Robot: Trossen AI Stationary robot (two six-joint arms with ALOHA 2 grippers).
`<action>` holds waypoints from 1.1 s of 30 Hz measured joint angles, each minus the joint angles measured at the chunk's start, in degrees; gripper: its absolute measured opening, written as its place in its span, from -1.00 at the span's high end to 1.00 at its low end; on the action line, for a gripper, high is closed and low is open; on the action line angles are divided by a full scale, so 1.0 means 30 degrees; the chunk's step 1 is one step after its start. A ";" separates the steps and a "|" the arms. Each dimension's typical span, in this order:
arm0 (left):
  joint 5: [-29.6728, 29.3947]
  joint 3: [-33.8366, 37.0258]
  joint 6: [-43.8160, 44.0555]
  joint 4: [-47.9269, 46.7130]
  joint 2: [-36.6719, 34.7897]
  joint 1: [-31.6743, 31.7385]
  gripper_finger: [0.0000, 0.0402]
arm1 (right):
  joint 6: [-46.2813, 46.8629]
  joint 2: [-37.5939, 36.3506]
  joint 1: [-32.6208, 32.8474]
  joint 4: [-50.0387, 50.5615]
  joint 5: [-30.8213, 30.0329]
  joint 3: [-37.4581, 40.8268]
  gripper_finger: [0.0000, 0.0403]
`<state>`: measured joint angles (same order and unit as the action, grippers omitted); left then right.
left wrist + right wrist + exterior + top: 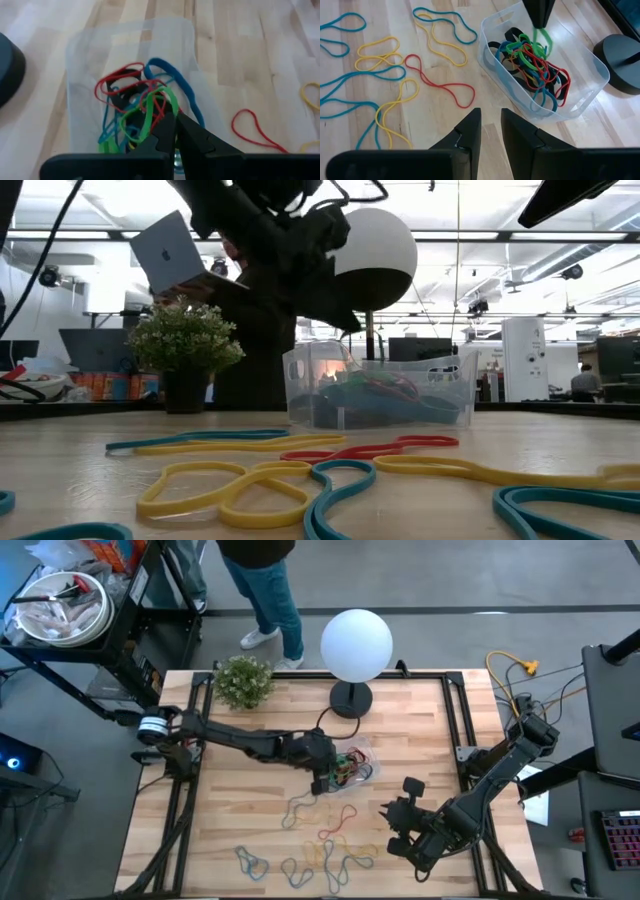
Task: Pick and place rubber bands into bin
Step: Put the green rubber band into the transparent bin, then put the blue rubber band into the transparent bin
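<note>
Clear rectangular bin (594, 75) beside the lamp base (622, 60), holding tangled red, green, blue, black rubber bands (532, 62); further loops (395, 75) lie flat, farther from that base.

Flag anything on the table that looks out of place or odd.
Nothing stands out. The left end effector, shut on a green rubber band, hangs over the bin; loose rubber bands lie on the table, waiting.

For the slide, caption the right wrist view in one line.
Left gripper pinches a green rubber band above the clear bin; loose bands litter the table.
</note>
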<state>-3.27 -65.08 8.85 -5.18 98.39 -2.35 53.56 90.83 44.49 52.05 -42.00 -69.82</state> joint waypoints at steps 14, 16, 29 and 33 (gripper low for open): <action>0.0192 0.0000 -0.0093 0.0187 0.0064 0.0008 0.64 | 0.1165 -0.0007 0.0000 -0.0207 0.0007 0.0000 0.66; 0.0192 0.0000 -0.0085 0.0157 0.0064 0.0008 0.56 | 0.1166 -0.0007 0.0000 -0.0386 0.0007 0.0000 0.66; 0.2764 0.0000 0.0996 -0.2720 -0.0652 -0.0075 0.41 | 0.1158 -0.0007 0.0000 -0.0517 0.0169 0.0000 0.66; 0.3038 0.0000 0.1011 -0.6379 -0.1566 -0.0760 0.41 | 0.1052 -0.0007 0.0000 -0.0496 0.0182 0.0000 0.66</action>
<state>5.84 -65.08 11.88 -24.32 93.70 -4.63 56.72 90.80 44.49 50.56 -41.45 -69.82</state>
